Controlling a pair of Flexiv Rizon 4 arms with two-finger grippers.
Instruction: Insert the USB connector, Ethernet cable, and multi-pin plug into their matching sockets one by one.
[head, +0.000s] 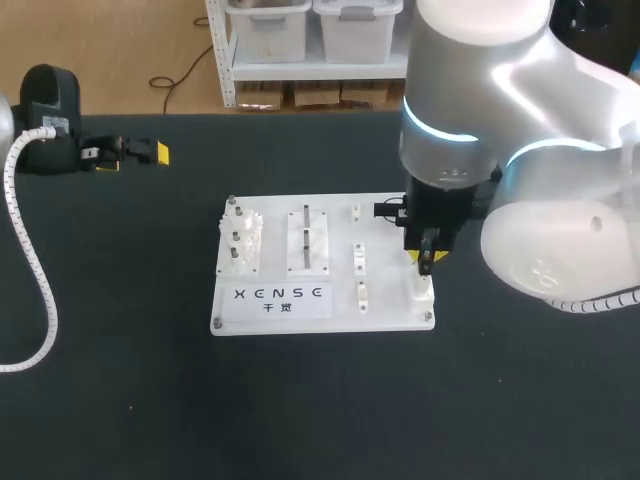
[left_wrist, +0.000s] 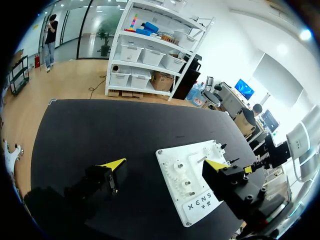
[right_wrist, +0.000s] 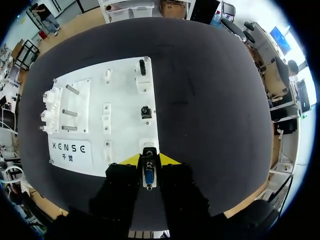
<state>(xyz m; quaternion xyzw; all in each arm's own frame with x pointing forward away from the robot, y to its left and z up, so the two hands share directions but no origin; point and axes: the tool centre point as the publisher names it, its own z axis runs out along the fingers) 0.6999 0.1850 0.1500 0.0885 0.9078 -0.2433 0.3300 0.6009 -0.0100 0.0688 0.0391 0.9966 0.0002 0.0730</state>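
Right pincer (right_wrist: 148, 161) gripping multi-pin plug (right_wrist: 148, 177), over white board (right_wrist: 125, 100), corner socket (right_wrist: 148, 145)

Probably a robotics lab: shelves of bins (left_wrist: 150, 55), black worktable (head: 120, 400).

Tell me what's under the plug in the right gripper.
A white socket at the near right corner of the board sits under the plug in the right gripper. The plug covers its opening, so the fit cannot be seen.

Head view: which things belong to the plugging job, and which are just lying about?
Job: multi-pin plug, right tool gripping it, white socket board, corner socket below.
Not in use: gear pegs, upright rods, left tool, open, off the board.
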